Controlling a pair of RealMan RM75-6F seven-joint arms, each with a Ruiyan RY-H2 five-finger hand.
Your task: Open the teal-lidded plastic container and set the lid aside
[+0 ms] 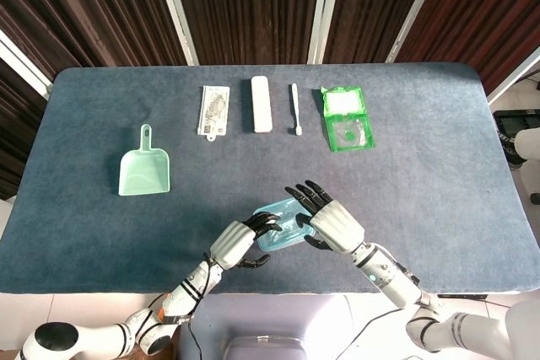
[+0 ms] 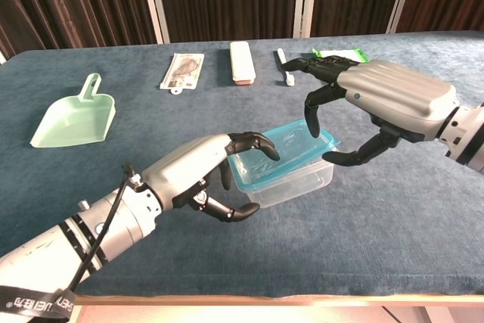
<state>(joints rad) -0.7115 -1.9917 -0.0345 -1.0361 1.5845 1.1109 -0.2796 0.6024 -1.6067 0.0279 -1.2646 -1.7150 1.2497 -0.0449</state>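
Note:
A clear plastic container (image 2: 295,183) with a teal lid (image 1: 283,225) (image 2: 281,150) sits near the table's front edge, lid askew on it, its right side raised off the rim. My left hand (image 1: 236,242) (image 2: 198,175) grips its left end, with fingers curled over the lid and the thumb low against the front wall. My right hand (image 1: 331,220) (image 2: 386,104) arches over the lid's right end. Its fingertips (image 2: 310,115) come down by the far edge and its thumb sits at the near right corner. Whether they press the lid is unclear.
A mint green dustpan (image 1: 143,173) (image 2: 76,119) lies at the left. Along the back lie a printed packet (image 1: 213,110), a white case (image 1: 261,104), a white stick (image 1: 295,109) and a green package (image 1: 346,120). The table (image 1: 439,208) is dark blue.

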